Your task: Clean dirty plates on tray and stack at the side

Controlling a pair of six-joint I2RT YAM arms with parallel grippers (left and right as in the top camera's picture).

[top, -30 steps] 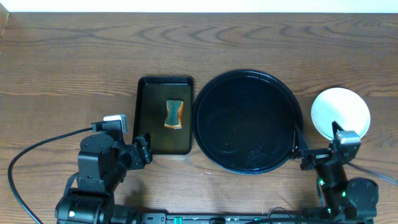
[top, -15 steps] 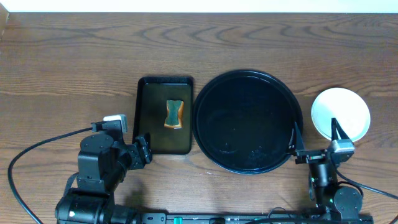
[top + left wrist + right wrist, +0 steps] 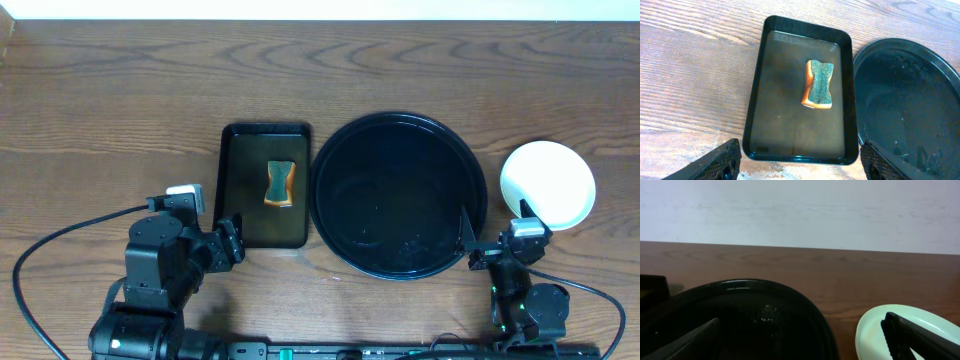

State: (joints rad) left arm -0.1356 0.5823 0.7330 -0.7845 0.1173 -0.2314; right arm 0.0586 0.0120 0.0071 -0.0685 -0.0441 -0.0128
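Note:
The large round black tray [image 3: 400,195] sits mid-table with no plate on it; it also shows in the left wrist view [image 3: 910,105] and the right wrist view [image 3: 755,315]. A pale mint-white plate [image 3: 547,183] lies on the wood to the right of the tray, and its rim shows in the right wrist view [image 3: 890,325]. No yellow plate is visible. My right gripper [image 3: 494,222] is open and empty, raised near the front, straddling the gap between tray and plate [image 3: 800,340]. My left gripper [image 3: 230,240] is open and empty at the rectangular tray's near edge [image 3: 797,165].
A smaller rectangular black tray [image 3: 240,150] stands left of the round tray and holds a green-and-orange sponge [image 3: 280,183], also seen in the left wrist view [image 3: 819,84]. A pale wall runs behind the table's far edge.
My right arm has moved lower and shifted slightly left. The left arm, the trays and the plate have not moved.

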